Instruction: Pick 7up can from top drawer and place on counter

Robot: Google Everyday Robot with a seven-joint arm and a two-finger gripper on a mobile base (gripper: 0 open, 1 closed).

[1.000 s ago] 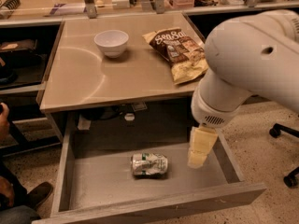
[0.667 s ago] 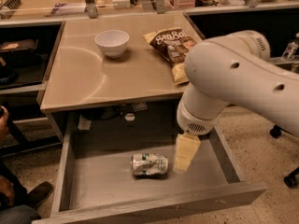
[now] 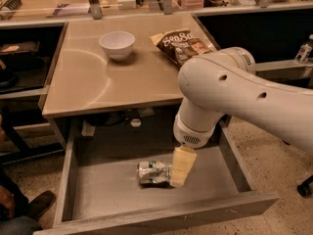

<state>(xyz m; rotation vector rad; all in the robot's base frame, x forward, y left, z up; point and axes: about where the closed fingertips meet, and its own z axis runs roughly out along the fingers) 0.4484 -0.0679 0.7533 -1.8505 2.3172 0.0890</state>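
The 7up can (image 3: 152, 173) lies on its side on the floor of the open top drawer (image 3: 105, 187), near the middle. It is silver with green and white markings. My gripper (image 3: 180, 167) hangs down from the big white arm (image 3: 230, 99) inside the drawer. Its cream tip is right at the can's right end and overlaps it in this view. I cannot tell whether it touches the can. The beige counter (image 3: 93, 80) lies above and behind the drawer.
A white bowl (image 3: 117, 44) and a brown chip bag (image 3: 183, 44) sit on the counter's far half. Dark side shelves (image 3: 22, 58) flank the counter. A person's shoe (image 3: 36, 204) is at the drawer's left. The drawer's front panel (image 3: 161, 218) is low.
The arm has swung left and lower into the drawer. The gripper has gone from the drawer's right side to the can's right end. The can has not moved.
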